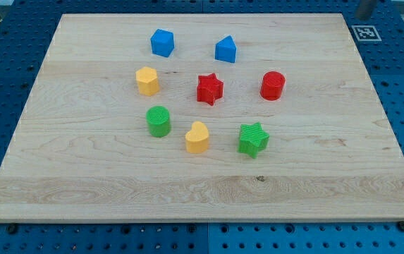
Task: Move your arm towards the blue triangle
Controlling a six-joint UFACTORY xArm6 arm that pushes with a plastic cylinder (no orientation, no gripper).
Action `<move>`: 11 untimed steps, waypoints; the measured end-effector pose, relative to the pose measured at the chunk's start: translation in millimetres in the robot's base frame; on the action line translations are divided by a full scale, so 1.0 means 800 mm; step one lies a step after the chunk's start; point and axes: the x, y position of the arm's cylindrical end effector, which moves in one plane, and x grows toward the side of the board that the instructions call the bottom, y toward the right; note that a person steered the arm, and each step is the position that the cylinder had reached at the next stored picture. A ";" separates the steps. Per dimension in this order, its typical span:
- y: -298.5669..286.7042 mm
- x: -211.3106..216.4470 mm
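The blue triangle (pixel 225 49) stands on the wooden board (pixel 82 169) near the view's top, a little right of centre. A blue cube-like block (pixel 162 42) stands to its left. A short dark grey piece, which looks like the lower end of my rod, shows at the view's top right corner. My tip (pixel 363 15) there is off the board, far to the right of the blue triangle and slightly above it. It touches no block.
Other blocks are a yellow block (pixel 147 81), a red star (pixel 209 89), a red cylinder (pixel 273 85), a green cylinder (pixel 158 121), a yellow heart-like block (pixel 197 137) and a green star (pixel 253 139). A black-and-white marker tag (pixel 364 32) lies beside the board's top right corner.
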 end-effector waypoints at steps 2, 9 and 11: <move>-0.001 0.003; -0.217 0.080; -0.239 0.061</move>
